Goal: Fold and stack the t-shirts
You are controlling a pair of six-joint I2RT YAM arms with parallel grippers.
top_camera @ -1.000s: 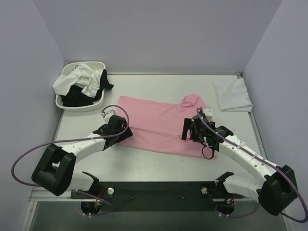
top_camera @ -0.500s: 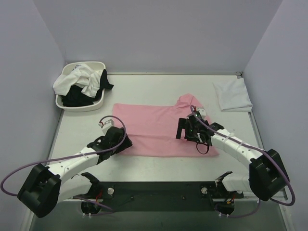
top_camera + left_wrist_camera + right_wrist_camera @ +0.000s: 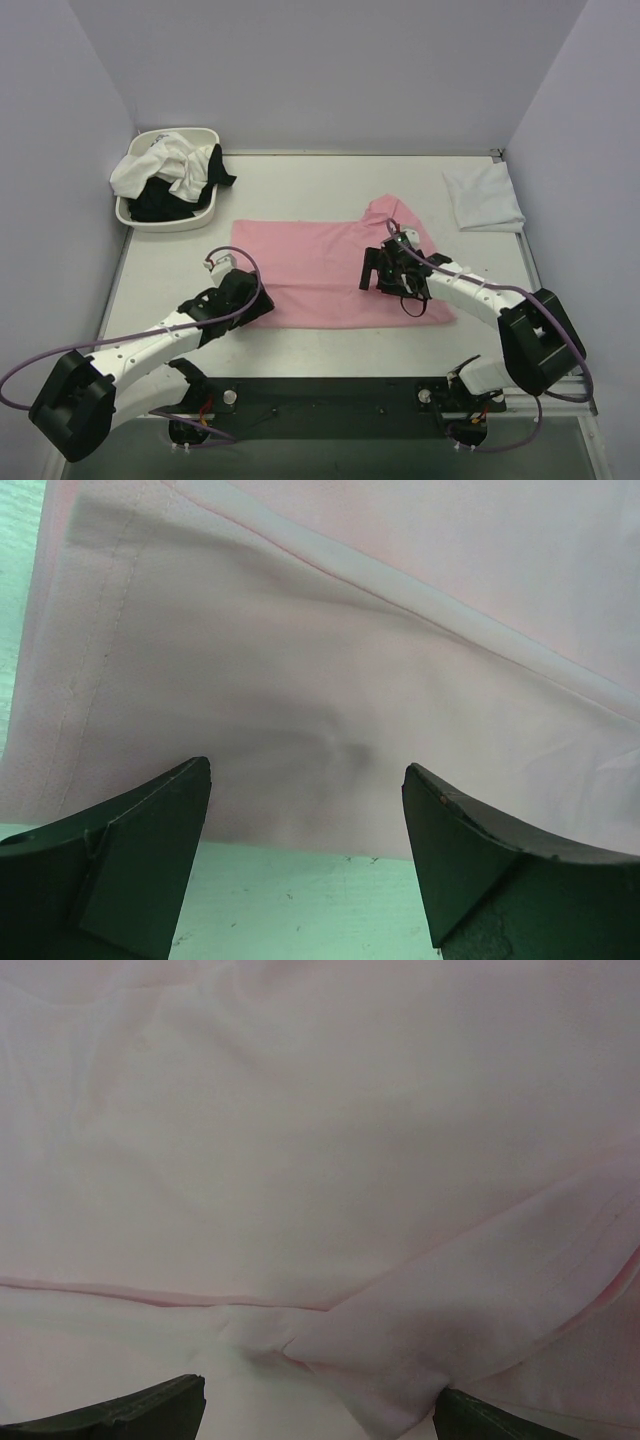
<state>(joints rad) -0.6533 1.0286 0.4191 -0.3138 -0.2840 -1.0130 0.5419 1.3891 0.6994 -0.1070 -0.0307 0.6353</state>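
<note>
A light pink t-shirt [image 3: 310,265] lies flat mid-table, its sleeve bunched at the back right [image 3: 388,210]. My left gripper [image 3: 260,303] sits low at the shirt's near-left corner. In the left wrist view it [image 3: 305,815] is open, and the pink hem [image 3: 300,730] runs between its fingers [image 3: 185,790], with their tips over the cloth. Over the shirt's right part, my right gripper [image 3: 370,270] is open. In the right wrist view it [image 3: 320,1415] straddles a folded pink flap [image 3: 460,1320]. A folded white t-shirt [image 3: 483,198] lies at the back right.
A white oval basin [image 3: 205,138] at the back left holds crumpled white [image 3: 160,165] and black [image 3: 160,205] shirts. Purple cables loop from both arms. Walls close in the table at the back and both sides.
The pink shirt has swung from a slant to lie square with the table edge and a little further left. My left gripper drew nearer the front edge; my right gripper moved left. Both stayed open.
</note>
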